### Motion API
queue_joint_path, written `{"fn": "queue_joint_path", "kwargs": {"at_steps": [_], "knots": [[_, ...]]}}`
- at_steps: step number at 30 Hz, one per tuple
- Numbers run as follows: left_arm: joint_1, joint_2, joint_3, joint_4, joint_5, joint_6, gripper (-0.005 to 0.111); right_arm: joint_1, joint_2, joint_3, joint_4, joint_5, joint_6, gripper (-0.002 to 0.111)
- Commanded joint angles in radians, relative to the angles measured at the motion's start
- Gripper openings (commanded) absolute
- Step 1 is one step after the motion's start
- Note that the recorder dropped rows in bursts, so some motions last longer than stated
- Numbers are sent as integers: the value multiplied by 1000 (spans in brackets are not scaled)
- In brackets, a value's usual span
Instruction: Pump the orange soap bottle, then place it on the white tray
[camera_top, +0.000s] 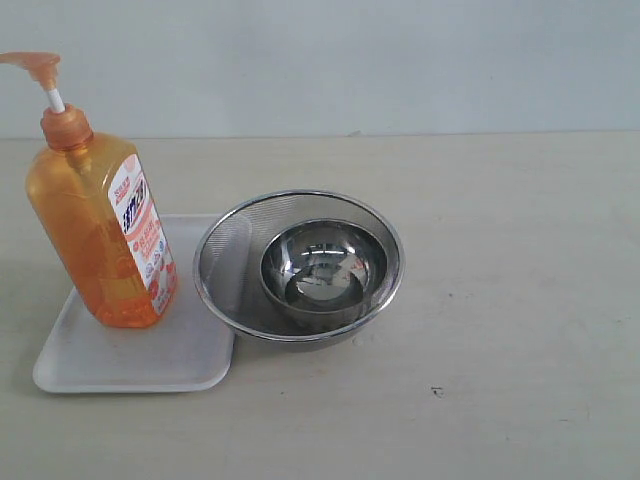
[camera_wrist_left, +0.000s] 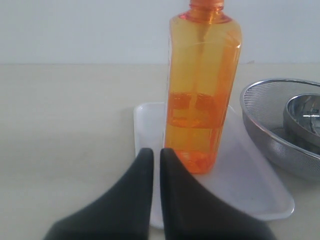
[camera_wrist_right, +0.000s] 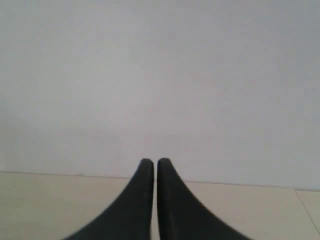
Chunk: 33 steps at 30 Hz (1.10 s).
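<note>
The orange soap bottle (camera_top: 98, 225) stands upright on the white tray (camera_top: 120, 360) at the left of the table, its pump head (camera_top: 38, 66) up and pointing left. Neither arm shows in the exterior view. In the left wrist view the bottle (camera_wrist_left: 202, 85) rises on the tray (camera_wrist_left: 250, 185) just beyond my left gripper (camera_wrist_left: 156, 152), whose black fingers are shut with nothing between them and stand apart from the bottle. My right gripper (camera_wrist_right: 152, 162) is shut on nothing, facing a bare wall and table edge.
A round steel mesh strainer (camera_top: 225, 250) sits right of the tray, overlapping its right edge, with a steel bowl (camera_top: 322, 270) inside it. The same strainer (camera_wrist_left: 265, 120) shows beside the bottle in the left wrist view. A small dark speck (camera_top: 436, 391) lies on the table.
</note>
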Motion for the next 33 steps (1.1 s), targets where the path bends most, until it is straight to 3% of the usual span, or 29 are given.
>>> {"fn": "queue_joint_path", "kwargs": {"at_steps": [1,9,33], "knots": [[2,-2,3,-9,-8,-6,5,-12,-42,67,-4,-37,22,0],[2,-2,3,-9,-8,-6,5,-63,-134,212,3,-116,43,0],[2,-2,3,-9,-8,-6,5,-63,-400,613,3,-224,102,0]]}}
